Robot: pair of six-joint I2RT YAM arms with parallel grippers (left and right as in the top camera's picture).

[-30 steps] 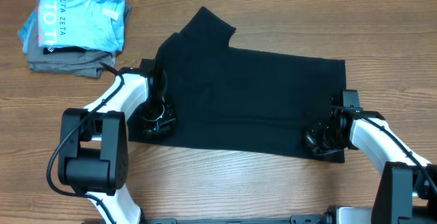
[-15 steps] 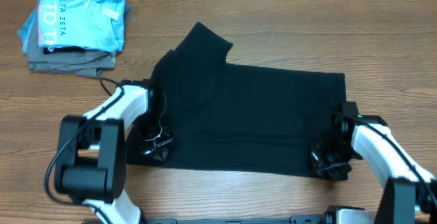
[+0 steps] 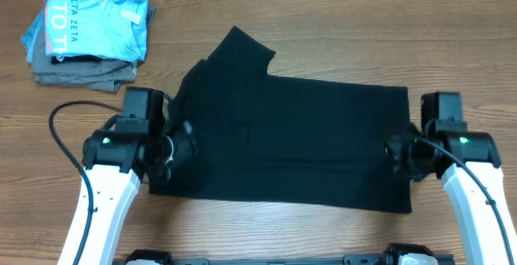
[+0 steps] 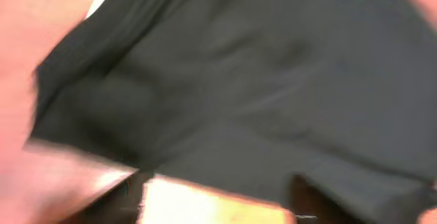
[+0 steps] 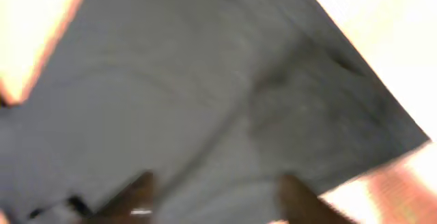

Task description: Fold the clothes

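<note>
Black T-shirt (image 3: pixel 299 140) lies flat, open table (image 3: pixel 323 14) all round. Left gripper (image 3: pixel 179 144) and right gripper (image 3: pixel 397 153) gape. Blue shirt (image 3: pixel 97 18) reads DELTA ZETA.

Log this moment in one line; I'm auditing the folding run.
black T-shirt: spread on table | left end effector: open at its left edge | right end effector: open at its right edge

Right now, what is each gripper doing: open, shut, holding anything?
Left gripper: open, at the edge of the black shirt, holding nothing.
Right gripper: open too, holding nothing.
</note>
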